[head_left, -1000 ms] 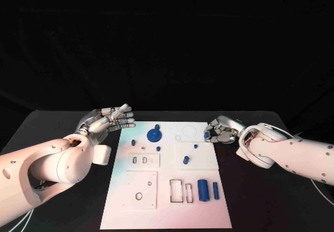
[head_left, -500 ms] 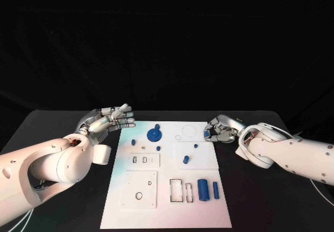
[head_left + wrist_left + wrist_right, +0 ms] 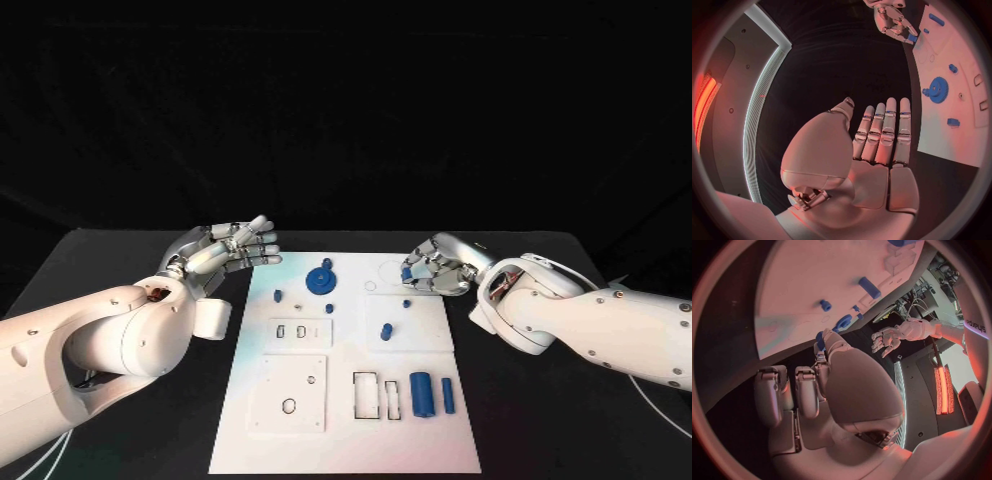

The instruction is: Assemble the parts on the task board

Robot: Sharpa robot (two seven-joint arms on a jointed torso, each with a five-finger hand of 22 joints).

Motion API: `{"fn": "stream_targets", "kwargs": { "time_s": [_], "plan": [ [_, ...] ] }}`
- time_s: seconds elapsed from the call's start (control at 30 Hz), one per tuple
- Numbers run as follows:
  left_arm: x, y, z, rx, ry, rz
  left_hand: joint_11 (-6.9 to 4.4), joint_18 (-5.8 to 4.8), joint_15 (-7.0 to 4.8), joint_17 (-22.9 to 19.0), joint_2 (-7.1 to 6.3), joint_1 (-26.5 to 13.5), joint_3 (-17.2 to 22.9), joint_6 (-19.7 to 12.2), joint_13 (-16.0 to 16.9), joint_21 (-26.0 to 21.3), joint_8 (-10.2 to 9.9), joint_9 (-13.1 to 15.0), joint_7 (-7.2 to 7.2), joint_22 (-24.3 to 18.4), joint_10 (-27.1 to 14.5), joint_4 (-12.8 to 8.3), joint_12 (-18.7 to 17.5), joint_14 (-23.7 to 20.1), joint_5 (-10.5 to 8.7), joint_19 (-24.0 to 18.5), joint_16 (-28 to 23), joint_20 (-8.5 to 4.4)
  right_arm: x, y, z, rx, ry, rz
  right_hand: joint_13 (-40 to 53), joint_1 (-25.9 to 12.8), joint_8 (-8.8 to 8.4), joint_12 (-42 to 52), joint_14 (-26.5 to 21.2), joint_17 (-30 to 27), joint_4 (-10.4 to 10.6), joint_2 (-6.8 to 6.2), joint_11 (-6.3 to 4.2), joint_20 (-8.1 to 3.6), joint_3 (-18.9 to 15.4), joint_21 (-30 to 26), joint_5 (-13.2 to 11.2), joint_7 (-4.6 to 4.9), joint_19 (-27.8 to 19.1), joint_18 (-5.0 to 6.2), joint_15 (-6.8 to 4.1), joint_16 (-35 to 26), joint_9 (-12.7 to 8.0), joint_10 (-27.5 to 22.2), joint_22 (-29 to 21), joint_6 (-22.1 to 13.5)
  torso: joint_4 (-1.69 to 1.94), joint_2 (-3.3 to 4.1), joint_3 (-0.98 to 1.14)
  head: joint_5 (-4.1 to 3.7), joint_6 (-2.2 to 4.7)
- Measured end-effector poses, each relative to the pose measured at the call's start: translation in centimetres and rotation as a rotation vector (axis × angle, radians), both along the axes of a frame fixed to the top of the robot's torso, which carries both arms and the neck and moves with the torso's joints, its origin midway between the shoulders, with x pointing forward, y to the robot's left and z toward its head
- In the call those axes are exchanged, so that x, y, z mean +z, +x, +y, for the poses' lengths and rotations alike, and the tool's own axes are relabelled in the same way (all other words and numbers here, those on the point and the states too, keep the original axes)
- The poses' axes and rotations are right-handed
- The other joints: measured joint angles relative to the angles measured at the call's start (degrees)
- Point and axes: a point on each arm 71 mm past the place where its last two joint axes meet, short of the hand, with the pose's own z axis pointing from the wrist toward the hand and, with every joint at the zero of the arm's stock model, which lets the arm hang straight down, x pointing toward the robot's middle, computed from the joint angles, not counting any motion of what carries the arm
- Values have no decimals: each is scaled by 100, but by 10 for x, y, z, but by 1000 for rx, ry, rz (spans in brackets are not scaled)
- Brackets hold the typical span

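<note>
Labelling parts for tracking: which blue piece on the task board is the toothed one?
The blue gear, near the task board's far edge on the left robot hand's side. Its rim is toothed; the other blue pieces are plain pegs and cylinders.

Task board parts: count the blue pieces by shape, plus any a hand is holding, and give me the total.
Gear: 1
Thick cylinder: 1
Slim bar: 1
Small pegs: 5
Held piece, in the right hand fingers: 1
Total: 9

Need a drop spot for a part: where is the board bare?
Bare: the board's near strip below the long cylinder, and its left edge beside the slotted plate. Crowded: the far end around the gear and right hand.
</note>
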Motion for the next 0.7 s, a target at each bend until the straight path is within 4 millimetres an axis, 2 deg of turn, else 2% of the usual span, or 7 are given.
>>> {"fn": "stream_targets", "kwargs": {
  "time_s": [0.13, 0.43, 0.7],
  "plan": [
    [-1, 1, -2, -3, 0, 2, 0, -1, 0, 6, 0, 0, 0, 0, 0, 22, 0, 0, 0, 0, 0, 0, 0, 0, 0, 0, -22, 0, 3, -7, 32, 42, -6, 1, -45, -128, 0, 19, 0, 0, 86, -40, -20, 0, 3, 70, 30, 4, 0, 0, 0, 0, 0, 20, 4, -5, -5, -29, 1, 50, -32],
    [-3, 4, -4, -4, 1, 3, 0, -1, 0, 5, 0, 0, 0, 0, 0, 22, 0, 0, 0, -1, 0, 0, 0, 0, 0, 0, -22, 0, 3, -19, 101, 141, -61, -21, -36, -165, 0, 32, 0, -1, 102, -76, -21, 0, 19, 96, 32, 1, 0, 0, 1, 0, 0, 20, 3, -19, -10, -80, 8, 263, -137],
    [-3, 6, -5, -5, 1, 4, 0, -1, 0, 5, 0, 0, -16, 0, 0, 22, 0, 1, 0, 4, 0, -16, 0, 0, 0, 0, -22, 0, -8, -26, 139, 195, -124, -34, -37, -172, 0, 32, 0, -1, 103, -83, -20, 1, 19, 94, 31, 0, 0, 0, 1, 0, 0, 20, 3, -20, -10, -92, 7, 322, -172]
  ]
}}
